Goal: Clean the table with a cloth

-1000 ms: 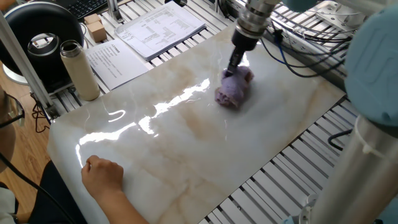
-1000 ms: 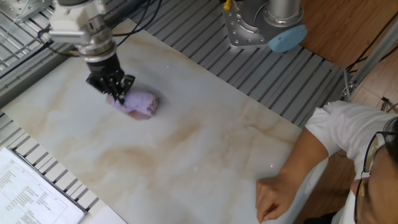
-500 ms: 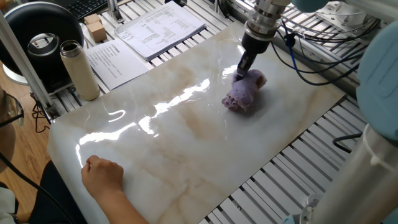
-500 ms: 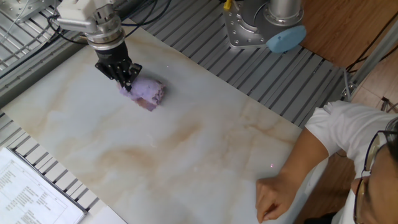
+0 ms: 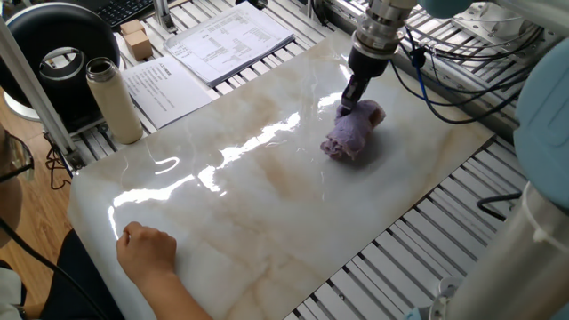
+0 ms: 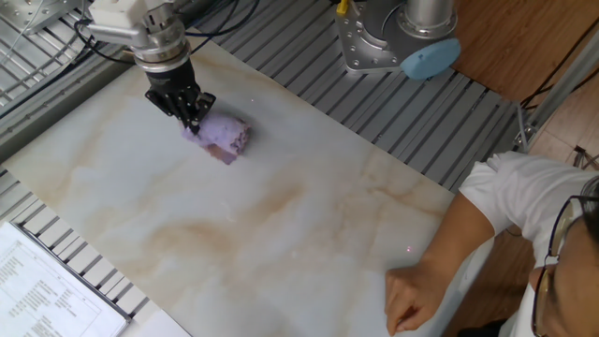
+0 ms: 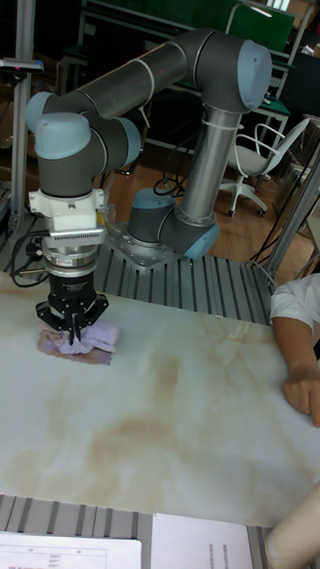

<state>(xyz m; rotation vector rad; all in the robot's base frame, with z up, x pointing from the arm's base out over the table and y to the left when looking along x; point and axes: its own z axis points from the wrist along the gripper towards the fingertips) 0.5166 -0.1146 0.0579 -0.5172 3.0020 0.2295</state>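
Note:
The cloth [image 5: 352, 133] [image 6: 226, 139] [image 7: 84, 343] is a lumpy lavender rag lying on the glossy cream marble table [image 5: 267, 196] [image 6: 281, 225] [image 7: 178, 418], toward its far end from the person. My gripper [image 5: 345, 103] [image 6: 194, 124] [image 7: 72, 336] points straight down, shut on the cloth's upper edge and holding that edge up above the slab. The bulk of the rag trails beside the fingers.
A person's hand [image 5: 147, 247] [image 6: 412, 295] [image 7: 302, 387] rests on the table's near end. Printed paper sheets [image 5: 227, 37], a cream bottle [image 5: 114, 100] and a black round object [image 5: 58, 62] stand on the ribbed frame beside the slab. The arm's base [image 6: 398, 42] is bolted nearby.
The gripper has moved the cloth across the marble toward the arm's base side, mostly in the first half second; since then it shifted only slightly.

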